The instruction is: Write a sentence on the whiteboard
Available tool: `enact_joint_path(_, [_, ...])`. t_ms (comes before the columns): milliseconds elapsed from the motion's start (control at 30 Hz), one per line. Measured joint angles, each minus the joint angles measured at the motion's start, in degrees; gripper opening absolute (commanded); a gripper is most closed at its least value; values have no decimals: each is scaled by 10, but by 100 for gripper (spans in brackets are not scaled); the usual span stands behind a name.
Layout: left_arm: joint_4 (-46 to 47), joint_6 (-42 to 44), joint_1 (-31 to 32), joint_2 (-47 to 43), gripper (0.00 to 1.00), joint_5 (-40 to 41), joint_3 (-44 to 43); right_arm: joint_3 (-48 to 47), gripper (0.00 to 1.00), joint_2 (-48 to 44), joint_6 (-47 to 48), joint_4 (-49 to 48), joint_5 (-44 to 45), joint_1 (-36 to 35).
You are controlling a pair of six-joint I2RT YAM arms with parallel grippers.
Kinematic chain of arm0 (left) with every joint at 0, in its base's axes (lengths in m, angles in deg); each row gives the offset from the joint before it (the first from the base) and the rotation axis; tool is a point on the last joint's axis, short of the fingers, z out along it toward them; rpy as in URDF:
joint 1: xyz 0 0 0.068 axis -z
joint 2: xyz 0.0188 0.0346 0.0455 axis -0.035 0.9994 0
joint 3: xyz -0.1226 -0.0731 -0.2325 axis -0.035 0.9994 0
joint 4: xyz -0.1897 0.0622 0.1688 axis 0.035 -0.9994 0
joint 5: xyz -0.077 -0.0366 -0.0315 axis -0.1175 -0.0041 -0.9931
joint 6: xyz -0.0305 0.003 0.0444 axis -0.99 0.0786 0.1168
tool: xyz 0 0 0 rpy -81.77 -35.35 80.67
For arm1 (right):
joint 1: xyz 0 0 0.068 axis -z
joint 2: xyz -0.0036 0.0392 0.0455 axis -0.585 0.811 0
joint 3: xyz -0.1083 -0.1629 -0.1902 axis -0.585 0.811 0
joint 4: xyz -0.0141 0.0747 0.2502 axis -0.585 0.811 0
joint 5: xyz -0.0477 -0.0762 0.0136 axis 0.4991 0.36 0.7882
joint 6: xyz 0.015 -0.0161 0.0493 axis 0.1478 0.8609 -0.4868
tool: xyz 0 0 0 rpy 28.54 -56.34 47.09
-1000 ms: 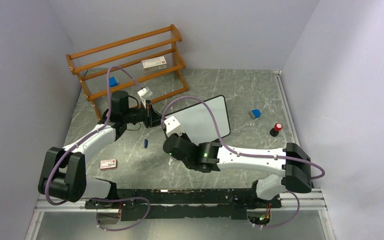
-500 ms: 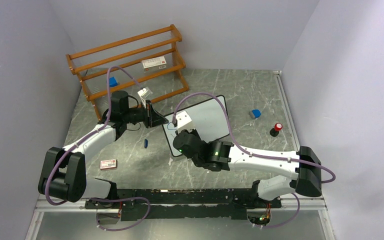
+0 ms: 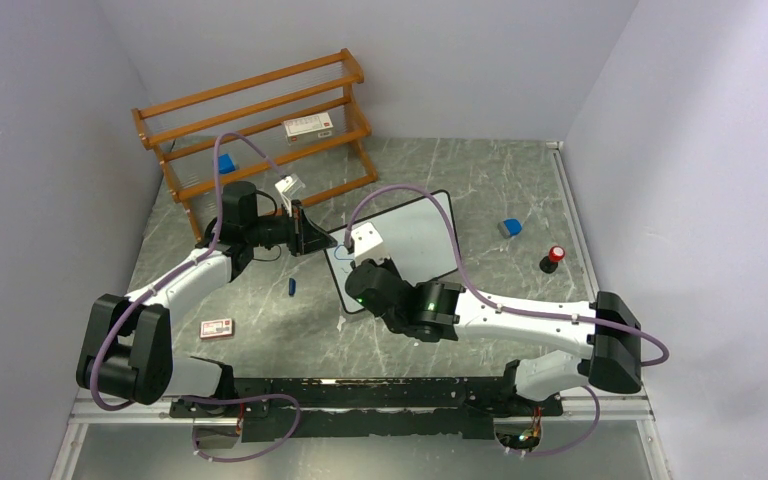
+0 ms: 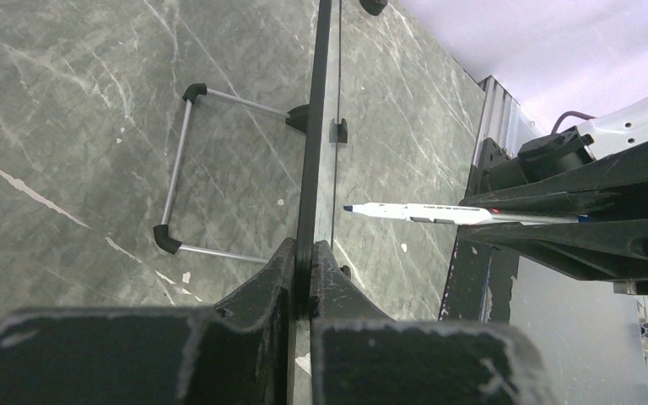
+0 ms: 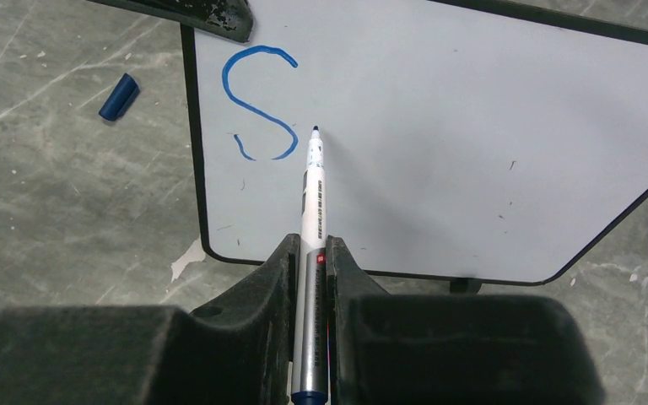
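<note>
One blue S (image 5: pixel 257 105) marks the whiteboard (image 5: pixel 472 126) corner; the left gripper (image 4: pixel 302 253) pinches its frame. The right gripper (image 5: pixel 310 246) clamps a marker (image 5: pixel 314 194).

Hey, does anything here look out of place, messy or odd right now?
Only small things. A blue marker cap lies loose on the table left of the whiteboard, and the S has a short gap in its bottom curve, so it looks broken. Nothing looks spilled or damaged.
</note>
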Motion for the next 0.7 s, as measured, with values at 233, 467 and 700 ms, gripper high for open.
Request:
enact_joint_path(233, [0, 0, 0, 0, 5, 0, 0, 0, 0, 12, 1, -4, -2, 0])
enact_joint_path(467, [0, 0, 0, 0, 5, 0, 0, 0, 0, 16, 4, -14, -3, 0])
enact_joint_path(700, [0, 0, 0, 0, 5, 0, 0, 0, 0, 22, 4, -18, -1, 3])
